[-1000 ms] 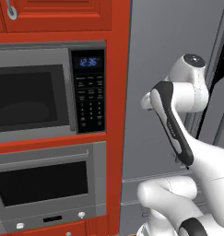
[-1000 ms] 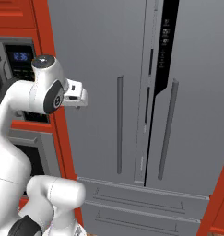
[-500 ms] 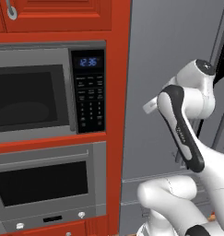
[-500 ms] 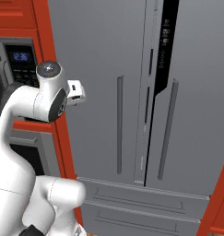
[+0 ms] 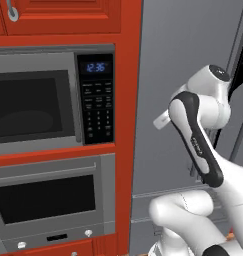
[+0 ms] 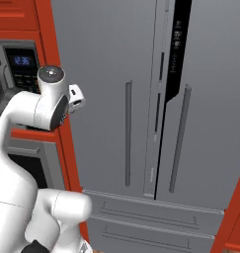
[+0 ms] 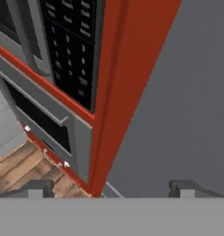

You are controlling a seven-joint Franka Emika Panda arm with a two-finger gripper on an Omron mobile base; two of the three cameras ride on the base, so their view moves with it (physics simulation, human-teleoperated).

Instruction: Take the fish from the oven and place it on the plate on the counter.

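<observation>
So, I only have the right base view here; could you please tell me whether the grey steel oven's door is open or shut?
Observer: Shut. In the left base view the grey steel oven sits below the grey microwave with its dark glass door closed.
Operator: Thank you. Is the gripper holding anything?
Observer: No. The hand view shows the gripper open and empty.
Operator: And what is it facing?
Observer: The hand view looks along the red wooden cabinet post, between the microwave's black keypad and the grey refrigerator door.
</observation>
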